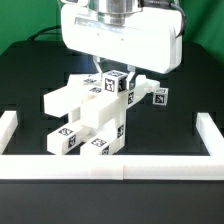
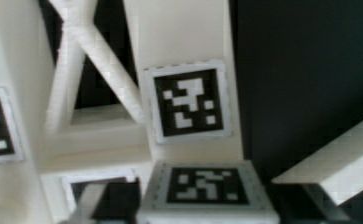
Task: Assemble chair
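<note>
Small matte white plastic chair [image 1: 95, 115] of tagged bars and blocks, mid black tabletop [image 1: 30, 85].
Its lowest blocks sit near the low white border wall [image 1: 100, 167] along the tabletop's edge; the glossy white robot arm [image 1: 120, 35] hangs just above, fingers [image 1: 101, 68] at the top tagged block, clenched or released I cannot tell.

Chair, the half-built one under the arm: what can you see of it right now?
The chair is a half-built cluster of matte white plastic bars and blocks, each carrying square black-and-white tags. Its long bars lie slanted on the black table, just behind the low white wall. A tagged block forms its highest point, and the gripper hangs directly over that; contact cannot be told. A small tagged piece juts toward the exterior view's right; whether it is joined is unclear.
</note>
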You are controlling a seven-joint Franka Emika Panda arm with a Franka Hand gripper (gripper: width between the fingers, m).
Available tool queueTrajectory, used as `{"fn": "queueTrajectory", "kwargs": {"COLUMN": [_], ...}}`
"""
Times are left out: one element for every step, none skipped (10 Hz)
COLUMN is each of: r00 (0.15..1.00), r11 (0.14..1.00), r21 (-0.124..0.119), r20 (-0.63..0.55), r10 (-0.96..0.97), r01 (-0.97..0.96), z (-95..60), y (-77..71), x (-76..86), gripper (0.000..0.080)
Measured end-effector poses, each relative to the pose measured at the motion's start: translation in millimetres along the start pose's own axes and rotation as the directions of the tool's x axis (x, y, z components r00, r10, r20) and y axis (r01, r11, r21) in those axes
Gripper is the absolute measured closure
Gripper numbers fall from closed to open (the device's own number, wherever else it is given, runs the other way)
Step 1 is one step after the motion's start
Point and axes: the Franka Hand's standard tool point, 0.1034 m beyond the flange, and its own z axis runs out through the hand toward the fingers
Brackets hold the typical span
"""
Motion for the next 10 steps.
{"fn": "queueTrajectory", "kwargs": {"r00": [1.0, 0.999, 0.994, 0.968, 0.939, 0.899, 0.857, 0.831, 0.769, 0.701], "r11": [1.0, 0.999, 0.994, 0.968, 0.938, 0.899, 0.857, 0.831, 0.769, 0.701], "r21": [0.0, -0.005, -0.017, -0.021, -0.024, -0.028, -0.03, -0.031, -0.034, -0.038], "r20": [0.0, -0.002, -0.007, -0.008, -0.007, -0.006, -0.006, -0.009, -0.01, -0.016], "r10": [-0.026, -0.038, -0.112, -0.249, -0.345, -0.437, -0.516, -0.556, -0.639, -0.713], "r01": [0.026, 0.038, 0.112, 0.249, 0.345, 0.437, 0.515, 0.556, 0.639, 0.712], "z": [0.0, -0.1, -0.7, -1.6, -1.7, -1.8, -2.1, -2.3, -2.5, -2.8], "y": [0.2, 0.8, 0.4, 0.3, 0.4, 0.5, 0.1, -0.6, -0.6, -1.1], "x": [0.2, 0.5, 0.7, 1.8, 2.0, 2.4, 2.6, 3.3, 4.3, 5.8], "gripper": [0.0299, 0.0299, 0.0184, 0.0157, 0.0151, 0.0151, 0.0151, 0.0151, 0.0151, 0.0151]}}
